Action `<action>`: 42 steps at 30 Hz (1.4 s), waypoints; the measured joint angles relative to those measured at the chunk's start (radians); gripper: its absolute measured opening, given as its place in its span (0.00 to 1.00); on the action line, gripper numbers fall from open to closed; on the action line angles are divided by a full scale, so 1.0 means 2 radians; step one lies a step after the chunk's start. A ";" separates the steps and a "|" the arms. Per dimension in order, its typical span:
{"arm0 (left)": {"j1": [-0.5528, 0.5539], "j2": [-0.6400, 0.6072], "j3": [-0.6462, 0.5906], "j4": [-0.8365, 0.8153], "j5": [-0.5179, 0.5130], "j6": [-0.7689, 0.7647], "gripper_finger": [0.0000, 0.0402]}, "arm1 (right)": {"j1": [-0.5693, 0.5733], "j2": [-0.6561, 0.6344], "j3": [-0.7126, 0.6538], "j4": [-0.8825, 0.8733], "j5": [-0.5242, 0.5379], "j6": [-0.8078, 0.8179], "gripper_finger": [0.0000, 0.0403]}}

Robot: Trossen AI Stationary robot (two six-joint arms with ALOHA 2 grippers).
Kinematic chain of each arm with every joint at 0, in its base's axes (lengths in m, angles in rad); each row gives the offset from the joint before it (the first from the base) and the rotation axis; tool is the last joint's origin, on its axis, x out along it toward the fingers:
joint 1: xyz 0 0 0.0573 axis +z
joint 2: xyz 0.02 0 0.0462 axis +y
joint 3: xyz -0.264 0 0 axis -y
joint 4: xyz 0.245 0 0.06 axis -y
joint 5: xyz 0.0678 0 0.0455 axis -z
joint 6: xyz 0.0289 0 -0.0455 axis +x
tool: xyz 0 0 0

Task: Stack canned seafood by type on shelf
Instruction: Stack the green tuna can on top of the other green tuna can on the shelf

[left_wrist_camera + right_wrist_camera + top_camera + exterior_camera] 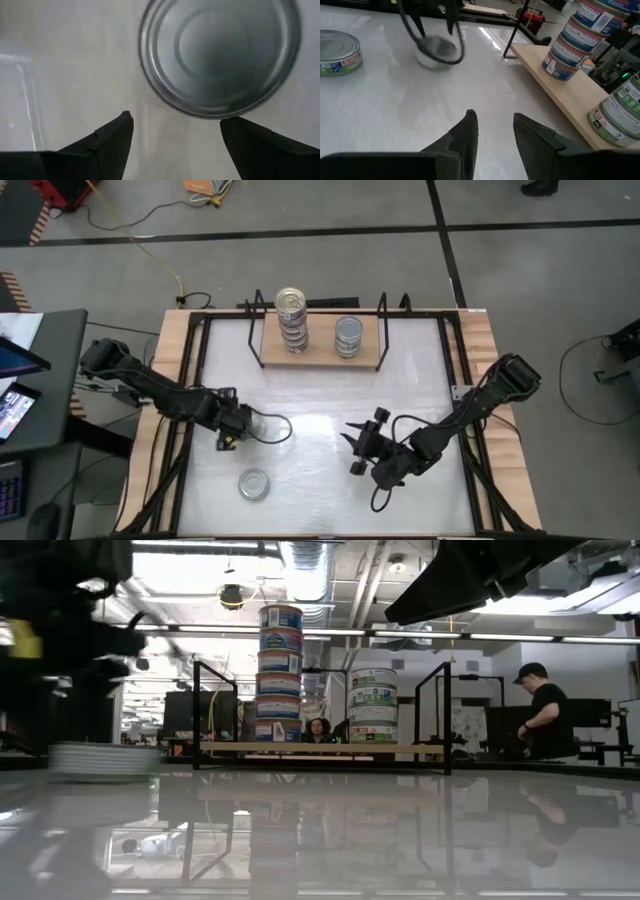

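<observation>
Shelf [322, 358]: you see 2 stacks, blue-label stack [291, 318] w/ 6 tins, green-label stack [348, 336] w/ 4. Loose tins x2 on table [320, 480]. Left claw [238, 430] spread wide, empty; right claw [354, 450] part-open, empty.

dark jointed arms, black cables

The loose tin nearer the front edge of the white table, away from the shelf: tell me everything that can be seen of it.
The flat round silver-grey-topped metal tin lies flat on the glossy white tabletop, near its front edge on the left arm's side, apart from both stacks. A green-and-white label with a small blue mark wraps its side. Its ribbed, concentric-ringed top faces up. The left pincer hangs open nearby, its fingers apart from the tin. Nothing but the table touches it.
</observation>
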 joint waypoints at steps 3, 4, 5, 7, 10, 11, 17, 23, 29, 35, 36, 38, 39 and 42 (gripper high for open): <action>0.003 0.000 0.004 0.082 -0.037 0.013 0.72 | 0.000 0.000 0.000 0.003 0.000 0.000 0.39; 0.006 0.000 0.005 0.109 -0.038 0.016 0.72 | 0.000 0.000 0.000 0.004 0.000 0.000 0.39; 0.009 0.004 0.008 0.135 -0.038 0.016 0.72 | 0.000 0.000 0.000 0.004 0.000 0.000 0.39; 0.013 0.012 0.024 0.180 -0.040 0.019 0.72 | 0.000 0.000 0.000 0.003 0.000 -0.001 0.39; 0.013 0.014 0.054 0.178 -0.045 0.023 0.72 | 0.000 0.000 0.000 0.003 0.000 -0.002 0.39; 0.014 0.015 0.063 0.160 -0.044 0.022 0.72 | 0.000 0.000 0.000 0.001 0.000 -0.002 0.39; 0.052 0.027 0.075 0.064 -0.055 -0.018 0.72 | 0.001 0.000 0.000 -0.001 0.000 -0.001 0.39; 0.089 0.088 0.074 0.014 -0.054 -0.015 0.72 | 0.004 0.000 0.000 0.002 0.000 0.000 0.39; 0.095 0.148 0.076 0.086 -0.054 0.023 0.72 | 0.003 0.000 0.000 0.002 0.000 -0.007 0.39; 0.086 0.173 0.091 0.284 -0.082 0.102 0.72 | 0.005 0.000 0.000 0.001 0.000 -0.008 0.39; 0.085 0.176 0.091 0.321 -0.081 0.120 0.72 | 0.007 -0.002 0.000 -0.002 0.000 -0.008 0.39; 0.085 0.181 0.091 0.399 -0.077 0.152 0.72 | 0.014 -0.009 0.000 -0.014 0.000 -0.009 0.39; 0.085 0.181 0.090 0.427 -0.073 0.168 0.72 | 0.020 -0.016 0.000 -0.022 0.000 -0.007 0.39; 0.085 0.173 0.091 0.490 -0.047 0.215 0.72 | 0.042 -0.044 0.000 -0.057 0.000 0.021 0.39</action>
